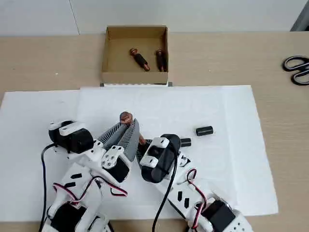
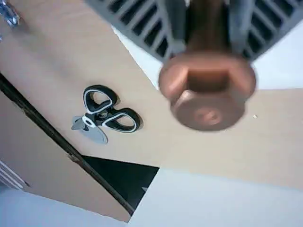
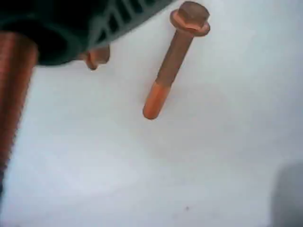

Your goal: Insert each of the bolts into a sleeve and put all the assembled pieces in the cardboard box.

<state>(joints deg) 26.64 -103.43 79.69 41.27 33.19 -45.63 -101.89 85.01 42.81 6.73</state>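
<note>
The bolt (image 1: 126, 117), copper with a flanged hex head, is clamped by its shank between the grey ribbed fingers of the left gripper (image 1: 126, 123). Its head sticks out past the fingertips and points towards the cardboard box (image 1: 135, 77). It is held over the white paper (image 1: 231, 111), well apart from the box on the side where the arms stand.

Inside the box lie two assembled pieces (image 1: 140, 59), side by side near its wall on the arms' side, each a copper bolt in a dark sleeve.

One loose sleeve (image 1: 204, 130) lies on the paper on the arms' side of the box, off towards the box's right corner. A second sleeve (image 1: 185, 142) lies farther from the box, just beside the right arm.

The right gripper (image 1: 143, 143) sits farther from the box than the left one, close against it. I cannot tell whether its fingers are apart or closed.

Its wrist view shows a loose bolt (image 3: 176, 61) lying flat on the paper and another bolt head (image 3: 97, 56) at the edge of a dark ribbed part. A thick threaded shaft (image 3: 14, 90) shows close to the lens.

Scissors (image 1: 297, 70) rest on the bare table (image 1: 48, 63), well to the right of the box.
</note>
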